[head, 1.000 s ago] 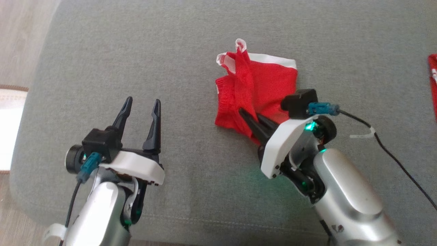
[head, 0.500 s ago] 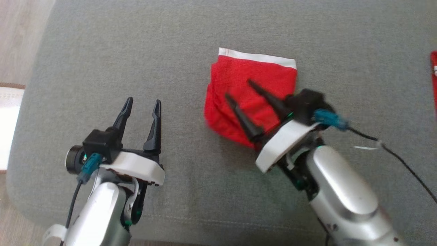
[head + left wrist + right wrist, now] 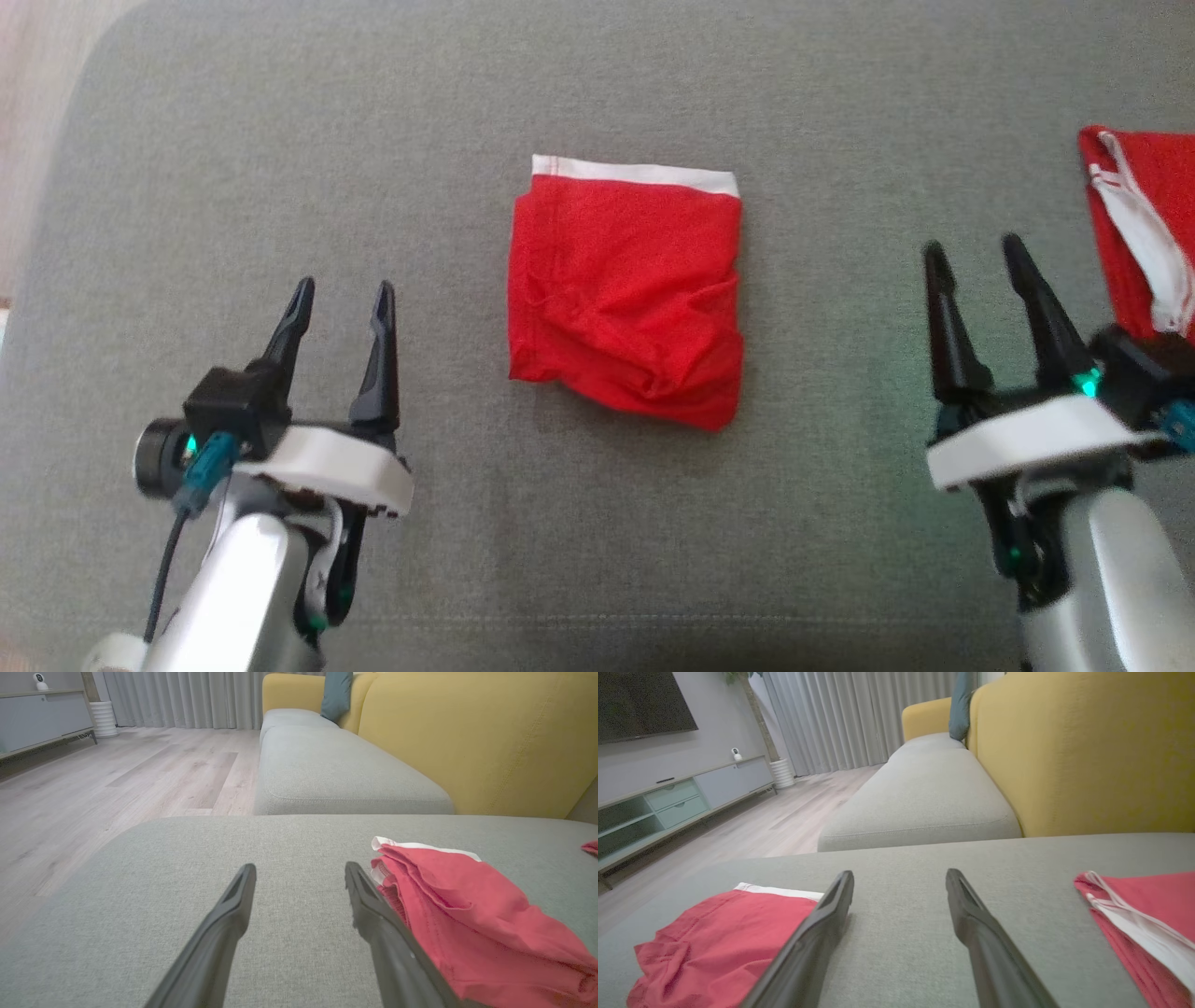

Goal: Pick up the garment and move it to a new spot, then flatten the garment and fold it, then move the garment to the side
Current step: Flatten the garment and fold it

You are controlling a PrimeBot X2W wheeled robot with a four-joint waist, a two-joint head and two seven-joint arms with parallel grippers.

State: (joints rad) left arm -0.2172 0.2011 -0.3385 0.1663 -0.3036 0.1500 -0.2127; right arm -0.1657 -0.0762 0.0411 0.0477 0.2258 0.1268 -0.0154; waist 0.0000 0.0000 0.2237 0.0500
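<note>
Garment (image 3: 625, 299) lies folded at frame centre on the cushion (image 3: 280, 140), with left gripper (image 3: 343, 287) and right gripper (image 3: 973, 245) low at either side, jaws parted and empty, seemingly standing clear before shifting it aside.

Soft, even daylight; shadows are faint. The head view is slightly hazy, blurred at its far left corner, with a green glow on the grey cushion (image 3: 840, 392) beside the right tool (image 3: 971, 245). Both wrist views stretch towards their edges.
</note>
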